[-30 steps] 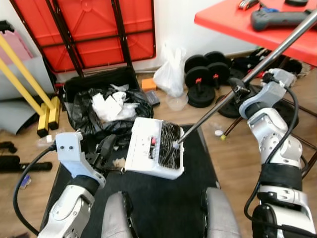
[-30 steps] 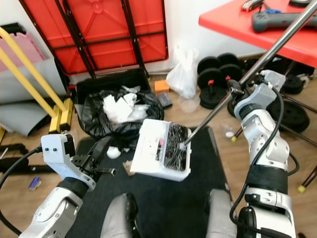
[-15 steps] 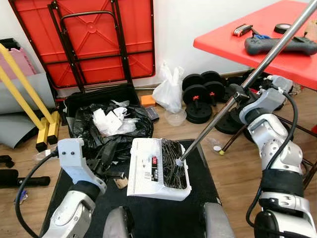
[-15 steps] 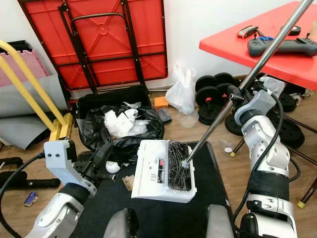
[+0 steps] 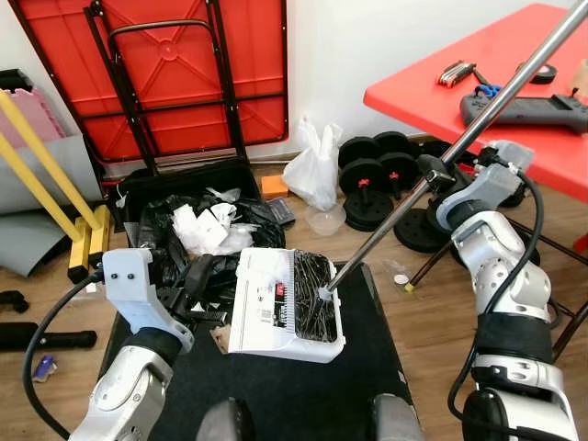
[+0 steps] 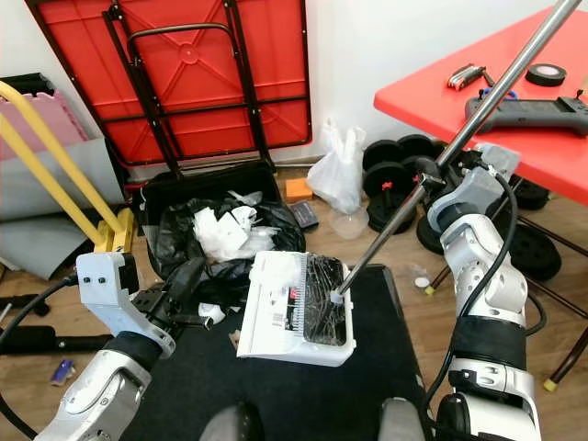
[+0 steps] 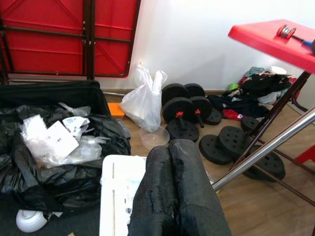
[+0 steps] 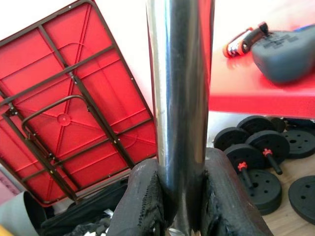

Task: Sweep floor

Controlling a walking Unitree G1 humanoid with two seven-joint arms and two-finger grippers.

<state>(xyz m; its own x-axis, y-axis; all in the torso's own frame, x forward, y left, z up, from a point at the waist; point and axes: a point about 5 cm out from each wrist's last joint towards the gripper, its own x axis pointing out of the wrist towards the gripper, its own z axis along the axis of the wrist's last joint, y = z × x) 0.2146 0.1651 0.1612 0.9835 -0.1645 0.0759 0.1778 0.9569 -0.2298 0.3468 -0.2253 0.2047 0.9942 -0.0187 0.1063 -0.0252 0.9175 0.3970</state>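
A white dustpan rests on the black mat, next to the black bin bag stuffed with white paper. My left gripper is shut on nothing beside the pan's left side. In the left wrist view its fingers are pressed together above the dustpan. The broom's black bristles rest inside the pan. Its steel pole slants up to the right, and my right gripper is shut around it. In the right wrist view the black fingers squeeze the pole.
A red table with tools stands at the right, its legs near my right arm. Black weight plates and a white plastic bag lie by the wall. A folded red table leans at the back. Yellow bars stand at the left.
The camera has lifted, showing more of the wall. The dustpan has gone from tilted to nearly level and sits closer to the bin bag. Only my right gripper keeps its hold, on the pole.
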